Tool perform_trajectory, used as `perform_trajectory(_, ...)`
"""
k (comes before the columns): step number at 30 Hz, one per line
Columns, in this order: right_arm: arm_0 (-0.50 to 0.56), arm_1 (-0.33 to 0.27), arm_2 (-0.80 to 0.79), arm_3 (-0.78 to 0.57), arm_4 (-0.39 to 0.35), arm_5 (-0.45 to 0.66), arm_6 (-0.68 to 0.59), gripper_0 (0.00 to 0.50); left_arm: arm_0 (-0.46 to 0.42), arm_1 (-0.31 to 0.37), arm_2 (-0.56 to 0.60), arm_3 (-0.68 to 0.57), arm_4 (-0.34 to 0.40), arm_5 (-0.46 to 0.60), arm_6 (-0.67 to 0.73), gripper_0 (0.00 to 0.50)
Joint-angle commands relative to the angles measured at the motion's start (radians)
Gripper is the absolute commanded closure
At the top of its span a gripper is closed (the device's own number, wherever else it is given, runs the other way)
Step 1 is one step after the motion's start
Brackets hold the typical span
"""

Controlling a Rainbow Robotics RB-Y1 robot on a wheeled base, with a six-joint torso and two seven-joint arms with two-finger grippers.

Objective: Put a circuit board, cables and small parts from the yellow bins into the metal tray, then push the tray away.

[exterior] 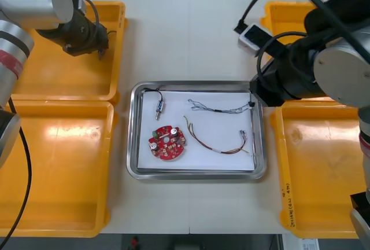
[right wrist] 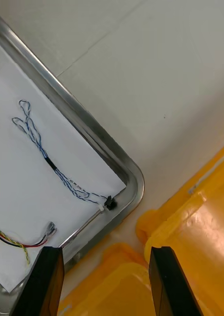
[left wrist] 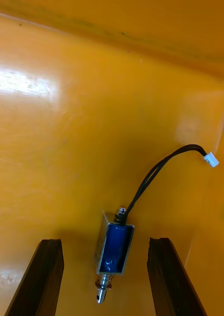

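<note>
Left wrist view: left gripper point(left wrist: 106, 244), spread wide, over the small blue-bodied metal part point(left wrist: 114, 247) in the far-left yellow bin point(left wrist: 67, 123) — best drop straight, pinch body not black cable point(left wrist: 156, 173) (right gripper point(right wrist: 104, 254), wide too, beside shiny metal tray point(right wrist: 134, 182)).

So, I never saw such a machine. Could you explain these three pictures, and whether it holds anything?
This is a robot with two arms, each ending in a gripper with two black fingers. One picture looks down on the light table; two come from wrist cameras. The shiny metal tray holds a round red circuit board, a small metal part, a twisted blue and white cable and a red and yellow cable. The right gripper hangs open near the tray's corner. The left gripper is open in a yellow bin, around a blue-bodied metal part with a black cable. Nothing is held.
</note>
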Motion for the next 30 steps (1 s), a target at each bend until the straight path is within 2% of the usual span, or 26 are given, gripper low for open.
perform_trajectory(1,0.085,-0.059,-0.103,-0.068,-0.007,0.003,-0.101,0.0,-0.009,-0.007,-0.022,-0.008,0.001,-0.017,-0.097,0.0)
perform_trajectory(7,0.168,-0.1,-0.197,-0.085,-0.015,0.003,-0.217,0.0,0.011,-0.007,-0.04,-0.008,0.003,-0.052,-0.099,0.0)
perform_trajectory(16,0.292,-0.143,-0.382,-0.086,-0.044,0.003,-0.217,0.0,0.024,-0.007,-0.065,-0.008,0.006,-0.08,-0.096,0.0)
perform_trajectory(19,0.323,-0.154,-0.445,-0.086,-0.085,0.003,-0.215,0.0,0.026,-0.007,-0.065,-0.008,0.006,-0.08,-0.099,0.0)
perform_trajectory(20,0.333,-0.159,-0.468,-0.086,-0.1,0.003,-0.215,0.0,0.026,-0.008,-0.066,-0.008,0.006,-0.08,-0.099,0.074)
perform_trajectory(21,0.347,-0.163,-0.487,-0.085,-0.107,0.003,-0.215,0.0,0.026,-0.007,-0.066,-0.008,0.006,-0.08,-0.1,0.271)
perform_trajectory(22,0.353,-0.166,-0.493,-0.085,-0.108,0.003,-0.215,0.0,0.026,-0.008,-0.065,-0.008,0.006,-0.08,-0.102,0.368)
perform_trajectory(23,0.367,-0.172,-0.505,-0.083,-0.108,0.003,-0.215,0.0,0.026,-0.007,-0.065,-0.008,0.008,-0.08,-0.102,0.497)
perform_trajectory(30,0.419,-0.171,-0.545,-0.079,-0.116,0.003,-0.224,0.0,0.027,-0.007,-0.062,-0.008,0.012,-0.08,-0.093,0.5)
